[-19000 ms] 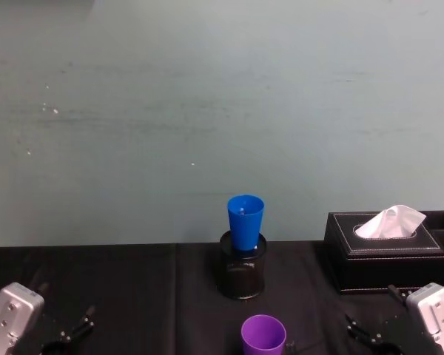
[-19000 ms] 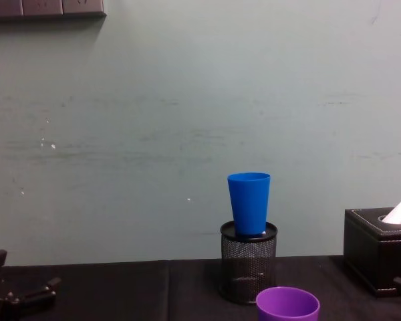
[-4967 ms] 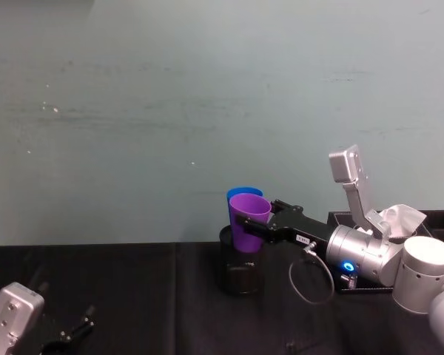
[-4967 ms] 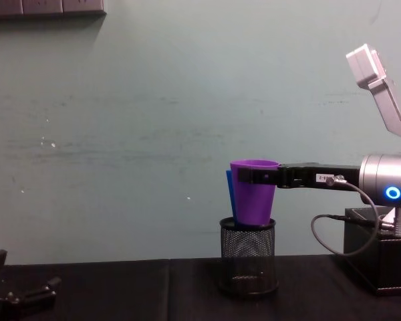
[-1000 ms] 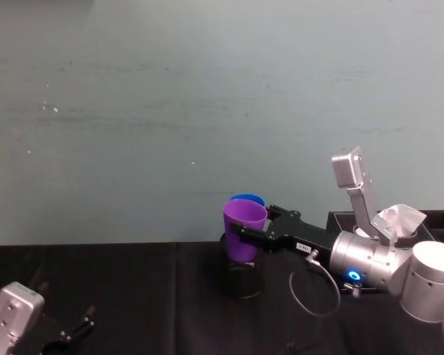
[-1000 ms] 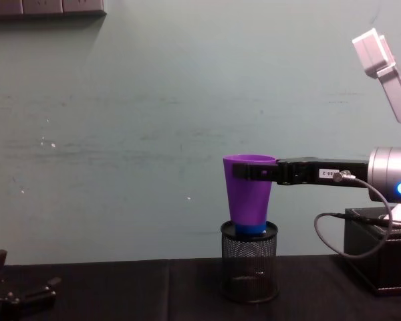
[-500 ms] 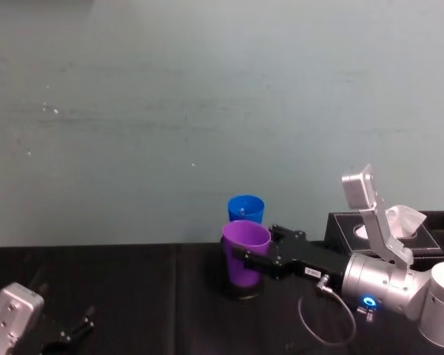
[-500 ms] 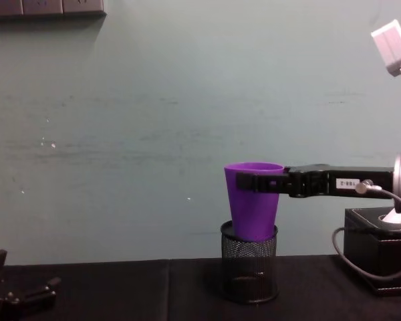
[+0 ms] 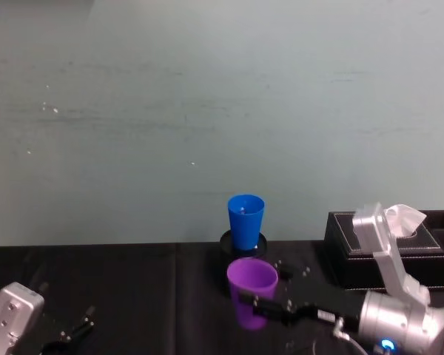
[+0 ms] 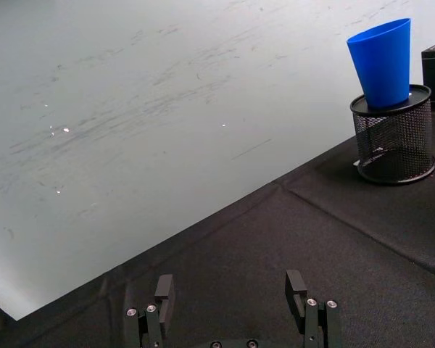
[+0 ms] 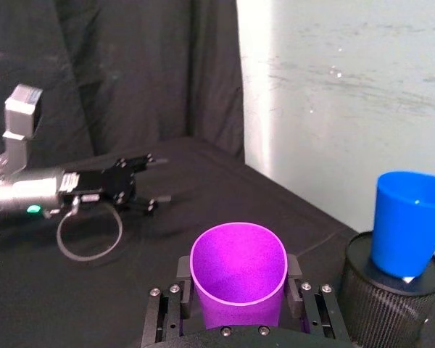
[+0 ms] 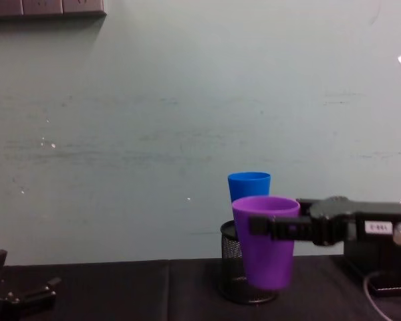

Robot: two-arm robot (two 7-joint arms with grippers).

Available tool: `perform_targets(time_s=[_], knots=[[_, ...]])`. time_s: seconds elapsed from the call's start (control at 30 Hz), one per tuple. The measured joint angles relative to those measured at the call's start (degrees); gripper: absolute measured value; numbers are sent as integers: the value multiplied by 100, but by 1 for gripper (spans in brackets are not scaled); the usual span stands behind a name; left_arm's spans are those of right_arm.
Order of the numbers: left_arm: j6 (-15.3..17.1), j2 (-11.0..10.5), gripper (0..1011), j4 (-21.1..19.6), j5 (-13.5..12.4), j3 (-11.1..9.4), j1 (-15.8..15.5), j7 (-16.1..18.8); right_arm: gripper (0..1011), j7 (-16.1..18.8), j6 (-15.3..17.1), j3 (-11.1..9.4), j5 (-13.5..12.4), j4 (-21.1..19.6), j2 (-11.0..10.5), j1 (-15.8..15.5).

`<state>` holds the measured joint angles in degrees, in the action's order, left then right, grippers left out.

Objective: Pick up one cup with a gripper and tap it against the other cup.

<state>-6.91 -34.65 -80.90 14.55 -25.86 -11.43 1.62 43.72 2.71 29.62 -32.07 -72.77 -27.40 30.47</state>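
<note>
Purple cup (image 9: 252,292), one of two cups, sits clamped near its rim in the right gripper (image 12: 264,226), just in front of the single mesh holder (image 10: 391,138). Blue cup (image 9: 245,222) stands upright on top of that holder. One tissue box (image 9: 388,248) lies to the holder's right. Black cloth table (image 9: 133,296), pale green wall (image 9: 207,111). Left gripper (image 10: 230,290) is parked far left of the holder, jaws spread. Half a second ago the purple cup hung higher, hiding the blue one.

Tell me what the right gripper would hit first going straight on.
Likely nothing close: the right gripper, shut on the purple cup, points across the tablecloth, with the blue cup to one side and the left gripper to the other; depth is unclear.
</note>
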Motion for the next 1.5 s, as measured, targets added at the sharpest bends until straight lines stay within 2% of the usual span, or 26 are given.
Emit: perform_targets(time_s=[0.1,0.27,0.4,0.73,1.17,1.5], knots=[[0,0,1000,0,0,0,0,0,738,82,-251,65,3,-28,-119,-143],[0,0,1000,0,0,0,0,0,738,211,-595,103,-17,142,-144,-231],[0,0,1000,0,0,0,0,0,738,385,-878,163,-36,383,-92,-264],[0,0,1000,0,0,0,0,0,738,590,-1244,223,-38,914,103,-252],[0,0,1000,0,0,0,0,0,738,756,-1400,249,0,1500,330,-156],[0,0,1000,0,0,0,0,0,738,781,-1437,242,61,1651,391,-138]])
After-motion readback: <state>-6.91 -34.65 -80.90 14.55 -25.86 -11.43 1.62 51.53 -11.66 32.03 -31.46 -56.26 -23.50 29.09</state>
